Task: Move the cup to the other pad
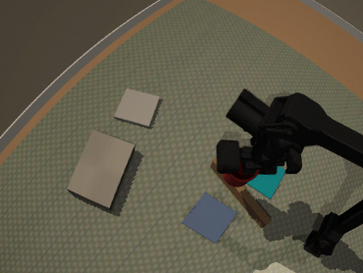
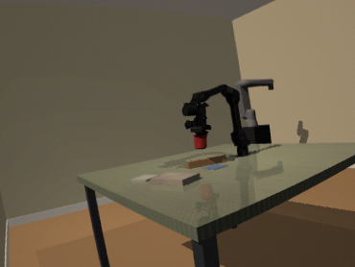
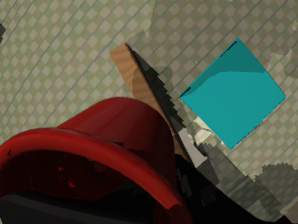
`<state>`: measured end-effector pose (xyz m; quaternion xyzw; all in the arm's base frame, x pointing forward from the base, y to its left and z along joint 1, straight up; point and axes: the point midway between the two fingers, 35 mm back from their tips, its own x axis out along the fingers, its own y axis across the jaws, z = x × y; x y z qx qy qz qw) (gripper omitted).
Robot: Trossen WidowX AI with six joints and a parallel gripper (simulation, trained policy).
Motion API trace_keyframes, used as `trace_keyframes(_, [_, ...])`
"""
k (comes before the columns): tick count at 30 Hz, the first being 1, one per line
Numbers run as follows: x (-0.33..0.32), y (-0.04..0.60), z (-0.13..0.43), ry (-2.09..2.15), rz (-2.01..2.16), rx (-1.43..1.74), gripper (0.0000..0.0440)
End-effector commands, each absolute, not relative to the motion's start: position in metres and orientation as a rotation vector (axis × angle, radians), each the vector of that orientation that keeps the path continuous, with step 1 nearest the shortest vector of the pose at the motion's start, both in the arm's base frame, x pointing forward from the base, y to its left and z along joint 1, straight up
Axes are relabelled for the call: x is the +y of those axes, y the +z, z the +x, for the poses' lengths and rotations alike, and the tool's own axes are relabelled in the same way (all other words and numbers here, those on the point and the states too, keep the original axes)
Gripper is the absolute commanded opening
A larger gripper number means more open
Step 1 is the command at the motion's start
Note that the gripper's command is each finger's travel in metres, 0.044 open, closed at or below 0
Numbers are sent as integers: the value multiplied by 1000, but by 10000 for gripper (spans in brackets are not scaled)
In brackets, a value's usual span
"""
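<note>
The red cup point(image 1: 235, 179) point(image 2: 201, 142) point(image 3: 125, 117) hangs in the air, roughly upright, well above the table. My gripper point(image 1: 249, 167) point(image 2: 201, 133) is shut on it near its rim. From above, the cup overlaps the wooden bar between the two pads. The teal pad point(image 1: 269, 185) point(image 3: 235, 100) lies on one side of the bar, partly hidden by the arm in the top view. The blue pad point(image 1: 209, 218) point(image 2: 215, 167) lies on the other side with nothing on it. The cup's inside is dark in the wrist view; I cannot make out the marbles clearly.
The wooden bar point(image 1: 256, 209) point(image 2: 206, 161) point(image 3: 126, 65) stands low between the pads. A larger pale block point(image 1: 102, 169) point(image 2: 175, 179) and a small pale tile point(image 1: 137, 107) point(image 2: 142, 178) lie farther off. A pale object point(image 1: 277, 268) shows at the lower frame edge.
</note>
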<state>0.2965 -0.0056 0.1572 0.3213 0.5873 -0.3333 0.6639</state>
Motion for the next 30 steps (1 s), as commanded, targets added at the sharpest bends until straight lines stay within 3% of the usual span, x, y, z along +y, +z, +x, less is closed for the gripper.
trace_keyframes(1, [-17,162,296,-762,744,1289,0])
trace_keyframes(30, [-83,131,278,-889,860,1164,0])
